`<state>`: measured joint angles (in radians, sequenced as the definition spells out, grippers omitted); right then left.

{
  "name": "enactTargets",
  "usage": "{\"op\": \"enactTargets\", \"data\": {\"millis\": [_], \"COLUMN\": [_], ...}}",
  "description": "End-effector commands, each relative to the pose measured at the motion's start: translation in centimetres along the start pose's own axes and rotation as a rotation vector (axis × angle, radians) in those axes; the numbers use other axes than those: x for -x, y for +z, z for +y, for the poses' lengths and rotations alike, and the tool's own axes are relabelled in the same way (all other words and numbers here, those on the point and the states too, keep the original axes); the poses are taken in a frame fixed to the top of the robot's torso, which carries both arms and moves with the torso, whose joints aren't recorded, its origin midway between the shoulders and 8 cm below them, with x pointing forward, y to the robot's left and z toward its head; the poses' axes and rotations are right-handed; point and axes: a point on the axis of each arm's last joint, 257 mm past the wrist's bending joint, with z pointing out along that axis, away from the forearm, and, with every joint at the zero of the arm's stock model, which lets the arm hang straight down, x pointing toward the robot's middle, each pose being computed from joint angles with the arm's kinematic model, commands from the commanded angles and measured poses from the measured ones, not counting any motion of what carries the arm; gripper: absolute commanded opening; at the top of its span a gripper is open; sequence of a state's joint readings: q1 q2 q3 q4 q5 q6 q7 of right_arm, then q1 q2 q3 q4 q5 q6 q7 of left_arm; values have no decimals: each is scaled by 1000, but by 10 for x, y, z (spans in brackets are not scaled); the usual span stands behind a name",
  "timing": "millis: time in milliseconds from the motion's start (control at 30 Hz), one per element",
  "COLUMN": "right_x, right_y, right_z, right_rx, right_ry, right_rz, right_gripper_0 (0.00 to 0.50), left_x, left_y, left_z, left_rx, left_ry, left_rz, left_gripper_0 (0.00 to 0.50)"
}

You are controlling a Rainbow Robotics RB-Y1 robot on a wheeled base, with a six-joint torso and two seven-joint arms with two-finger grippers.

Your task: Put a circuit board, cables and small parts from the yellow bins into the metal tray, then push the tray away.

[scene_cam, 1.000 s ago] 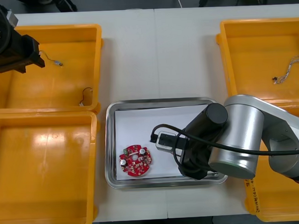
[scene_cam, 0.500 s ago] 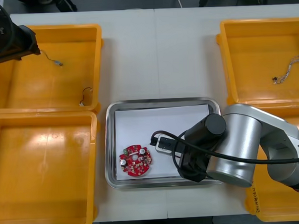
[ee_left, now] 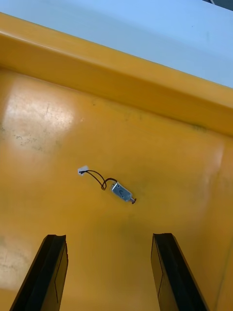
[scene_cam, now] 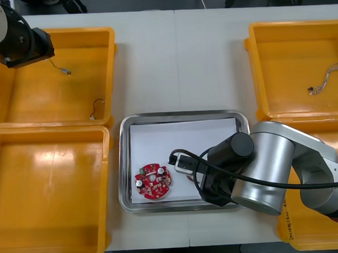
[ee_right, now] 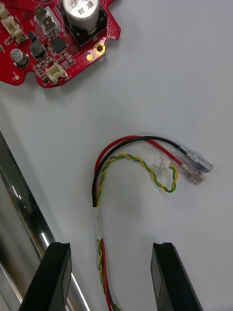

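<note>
the red-and-yellow twisted cable [ee_right: 98,223] is straddled by the wide-open, empty right hand [ee_right: 110,248] at 6 o'clock in the white-lined metal tray [scene_cam: 180,115]. the open, empty left hand [ee_left: 108,238] is held over the small metal part [ee_left: 121,191] in the 10 o'clock yellow bin [ee_left: 145,97]; it could be knocked aside by an off-centre close.

Red circuit board [scene_cam: 154,182] with white connectors; metal tray [scene_cam: 180,116] shiny at the rim, white inside; cable [ee_right: 95,192] of red and black strands with a twisted yellow-green pair; yellow bins [scene_cam: 44,98]; silvery small metal part [ee_left: 122,191], black-leaded.
</note>
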<state>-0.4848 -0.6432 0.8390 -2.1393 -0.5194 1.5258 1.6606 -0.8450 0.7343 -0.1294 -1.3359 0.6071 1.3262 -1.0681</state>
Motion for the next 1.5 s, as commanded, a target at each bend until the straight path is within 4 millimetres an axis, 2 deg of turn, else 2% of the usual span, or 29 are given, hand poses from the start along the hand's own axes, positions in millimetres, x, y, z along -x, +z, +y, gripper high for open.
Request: {"op": "enactTargets", "data": {"millis": [33,400,667,833,1033,1200,1500], "right_x": [13,30,29,23,6,12,-6], "right_y": [-2,-24,-62,-83,-114,-140,-164], "right_z": [8,-9,-34,-48,-76,-108,-148], "right_rx": [13,52,0,-1,4,-48,-115], "right_ry": [-22,66,83,138,248,320,429], "right_rz": [-34,-86,-66,-55,-37,-102,-130], "right_gripper_0": [500,500,500,500,500,500,500], "left_x": [32,30,24,19,13,10,5], "left_y": [-7,19,42,47,55,59,64], "left_z": [-23,-21,-21,-24,-29,-37,-39], "left_rx": [-41,-43,-41,-41,-46,-57,-46], "left_ry": [89,96,120,131,150,158,187], "left_rz": [-85,-111,-139,-135,-143,-148,-156], "left_gripper_0": [500,500,500,500,500,500,500]}}
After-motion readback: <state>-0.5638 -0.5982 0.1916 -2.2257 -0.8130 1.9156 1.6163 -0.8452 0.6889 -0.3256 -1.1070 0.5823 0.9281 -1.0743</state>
